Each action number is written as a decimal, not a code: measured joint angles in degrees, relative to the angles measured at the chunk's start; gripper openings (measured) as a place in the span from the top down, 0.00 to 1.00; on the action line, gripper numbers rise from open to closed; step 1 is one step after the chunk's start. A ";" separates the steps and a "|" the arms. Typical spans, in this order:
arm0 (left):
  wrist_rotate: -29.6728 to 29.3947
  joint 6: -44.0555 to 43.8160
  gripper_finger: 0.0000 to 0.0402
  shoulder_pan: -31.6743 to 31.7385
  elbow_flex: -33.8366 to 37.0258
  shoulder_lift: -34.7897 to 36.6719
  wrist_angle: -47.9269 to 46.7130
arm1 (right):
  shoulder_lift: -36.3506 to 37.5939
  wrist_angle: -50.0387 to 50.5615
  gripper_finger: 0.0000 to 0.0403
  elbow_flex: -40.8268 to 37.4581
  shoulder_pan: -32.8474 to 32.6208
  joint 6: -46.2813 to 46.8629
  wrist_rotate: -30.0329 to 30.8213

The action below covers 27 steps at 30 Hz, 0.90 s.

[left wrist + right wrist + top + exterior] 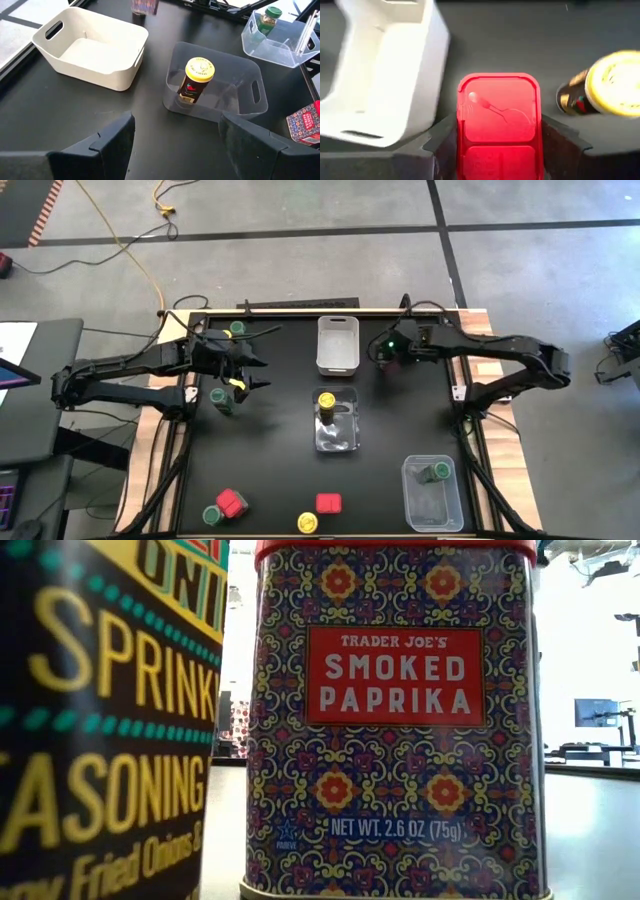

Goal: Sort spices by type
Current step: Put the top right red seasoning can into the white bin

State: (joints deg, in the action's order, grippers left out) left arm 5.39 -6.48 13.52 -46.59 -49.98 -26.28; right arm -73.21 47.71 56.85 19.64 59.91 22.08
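Left gripper [258,372] is hovering at the left of the black surface [270,470], jaws standing apart and gripping nothing; a green-lidded jar [218,396] is standing just beside it, another [238,328] behind it. Judgement: this arm is waiting. Near the front edge, unsorted spices are sitting loose: a green jar [212,516] touching a red tin [232,502], a yellow jar [307,523], a second red tin [328,502]. Centre: the white bin [338,345] is lying empty; the clear bin [336,420] is holding one yellow-lidded jar [326,401]. Right gripper [499,145] is working beside the white bin, jaws bracketing a red-topped tin [499,117] on both sides; whether they are clamping it, cannot tell. Likely this tin is bound for the white bin. Far right, a second clear bin [432,492] is holding a green jar [441,471].
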 joint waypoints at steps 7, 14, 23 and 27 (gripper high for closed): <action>-0.02 -0.23 0.31 0.00 0.00 0.00 0.02 | 1.69 0.03 0.38 9.63 3.61 -15.74 0.33; -0.23 -0.26 0.31 -0.02 0.00 -0.01 0.06 | -1.64 -1.38 0.38 20.68 11.39 -37.25 -4.10; -1.99 -1.25 0.31 -0.02 0.00 -0.02 0.00 | -13.47 -1.89 0.38 31.82 21.30 -57.07 -24.76; -2.01 -1.51 0.31 -0.02 0.00 -0.02 0.00 | -19.56 -1.66 0.38 35.61 21.28 -65.84 -31.15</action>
State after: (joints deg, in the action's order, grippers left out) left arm 3.38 -7.99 13.50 -46.59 -50.00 -26.28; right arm -92.77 46.06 92.46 40.92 -5.92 -9.07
